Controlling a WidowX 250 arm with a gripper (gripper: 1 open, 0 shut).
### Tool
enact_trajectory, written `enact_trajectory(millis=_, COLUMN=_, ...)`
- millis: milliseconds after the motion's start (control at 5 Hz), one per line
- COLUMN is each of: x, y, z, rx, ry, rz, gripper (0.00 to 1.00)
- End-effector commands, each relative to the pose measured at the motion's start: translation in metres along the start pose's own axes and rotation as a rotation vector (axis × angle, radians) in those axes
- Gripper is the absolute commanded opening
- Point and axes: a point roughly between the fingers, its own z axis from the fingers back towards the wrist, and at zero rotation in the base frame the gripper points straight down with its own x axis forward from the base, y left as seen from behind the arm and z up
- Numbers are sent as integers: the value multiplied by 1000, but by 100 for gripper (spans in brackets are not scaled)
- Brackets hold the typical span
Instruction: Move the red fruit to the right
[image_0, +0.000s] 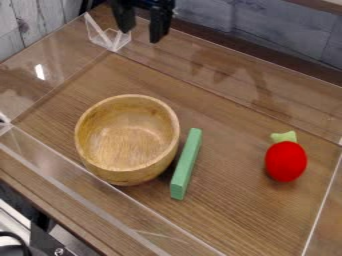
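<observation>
Fruit sits near the table's right edge; pincer spread.

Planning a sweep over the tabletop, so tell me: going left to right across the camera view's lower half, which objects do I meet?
Wooden bowl → green block → red fruit, with its green top included.
</observation>
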Motion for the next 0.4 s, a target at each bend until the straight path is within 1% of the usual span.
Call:
enact_trajectory(millis=0, x=16, y=-6, z=20, rx=9, ry=-83, rz=-13, gripper=100)
enact_trajectory(millis=200, x=7, y=-8, z=12, rx=7, ry=-83, rz=17, gripper=100)
